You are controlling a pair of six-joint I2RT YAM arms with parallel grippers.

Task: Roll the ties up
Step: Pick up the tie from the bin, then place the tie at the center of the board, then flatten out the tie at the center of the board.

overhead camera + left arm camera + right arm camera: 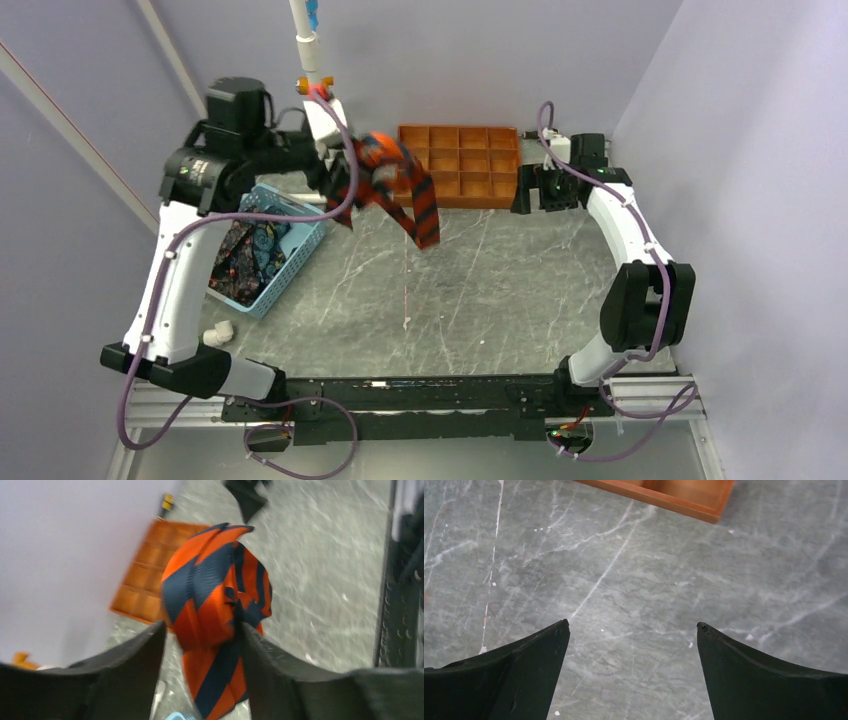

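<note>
Left fingers (pixel 125 672) were opening around the bunched tie (pixel 210 590) aloft, upper centre; loose folds could slip free. Right fingers (pixel 509 680) gaped, empty.

Pale lilac walls (pixel 720 80) around a grey, white-veined marble tabletop (pixel 480 300), evenly lit.

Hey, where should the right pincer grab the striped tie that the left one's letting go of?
I'd take the striped tie by its loose hanging tail, coming in from the side of the right pincer. The left pincer is letting go of the bunched top, while that flat tail dangles free over the table.
</note>
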